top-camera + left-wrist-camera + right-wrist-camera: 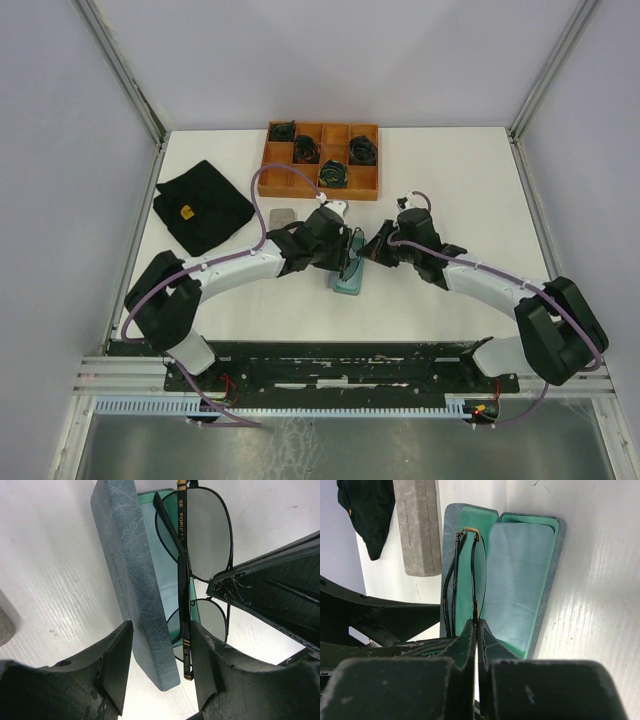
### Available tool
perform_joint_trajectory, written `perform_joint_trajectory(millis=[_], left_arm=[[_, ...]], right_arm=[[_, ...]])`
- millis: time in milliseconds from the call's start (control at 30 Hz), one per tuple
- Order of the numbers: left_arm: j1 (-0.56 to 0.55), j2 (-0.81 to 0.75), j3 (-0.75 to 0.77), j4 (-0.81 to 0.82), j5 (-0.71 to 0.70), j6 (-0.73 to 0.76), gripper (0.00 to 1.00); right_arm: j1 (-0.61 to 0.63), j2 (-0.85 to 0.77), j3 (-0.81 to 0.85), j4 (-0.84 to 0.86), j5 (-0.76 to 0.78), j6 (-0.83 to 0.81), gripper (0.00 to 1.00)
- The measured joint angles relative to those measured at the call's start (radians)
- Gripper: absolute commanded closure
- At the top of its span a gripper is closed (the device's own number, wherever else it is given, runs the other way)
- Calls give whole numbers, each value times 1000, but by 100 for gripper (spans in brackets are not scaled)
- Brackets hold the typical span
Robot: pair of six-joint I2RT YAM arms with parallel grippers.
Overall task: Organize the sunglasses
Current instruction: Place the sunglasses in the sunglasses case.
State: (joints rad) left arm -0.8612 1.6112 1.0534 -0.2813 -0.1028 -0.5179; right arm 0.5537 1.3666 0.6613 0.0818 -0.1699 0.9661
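Note:
An open blue-grey case (350,284) with green lining (520,580) lies on the table between both arms. One pair of sunglasses (200,545) stands folded on edge over the open case (132,575). My right gripper (477,624) is shut on the thin rim of the sunglasses (475,575), and its finger (270,592) shows in the left wrist view. My left gripper (160,670) is open. Its pads straddle the case's raised lid and one arm of the sunglasses, with a gap at the left pad (117,665). In the top view both grippers (345,258) (372,250) meet above the case.
A shut grey case (417,525) (283,215) lies left of the open one. A black cloth (203,205) sits at the far left. A wooden compartment tray (268,160) at the back holds several dark green coiled bundles (333,173).

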Motion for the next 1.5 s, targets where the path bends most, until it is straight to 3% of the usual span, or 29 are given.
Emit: perform_joint_trajectory(millis=[333,1067,1500], left_arm=[[-1,-10,0,0,0,0,43],[0,-10,0,-9,-4,0,43],[0,-70,0,-12,0,1,30]], right_arm=[[-39,4,47,-122,-53,-101,100],[-61,171,77,-72,-162,-134,100],[-101,62,40,-8,-162,-62,100]])
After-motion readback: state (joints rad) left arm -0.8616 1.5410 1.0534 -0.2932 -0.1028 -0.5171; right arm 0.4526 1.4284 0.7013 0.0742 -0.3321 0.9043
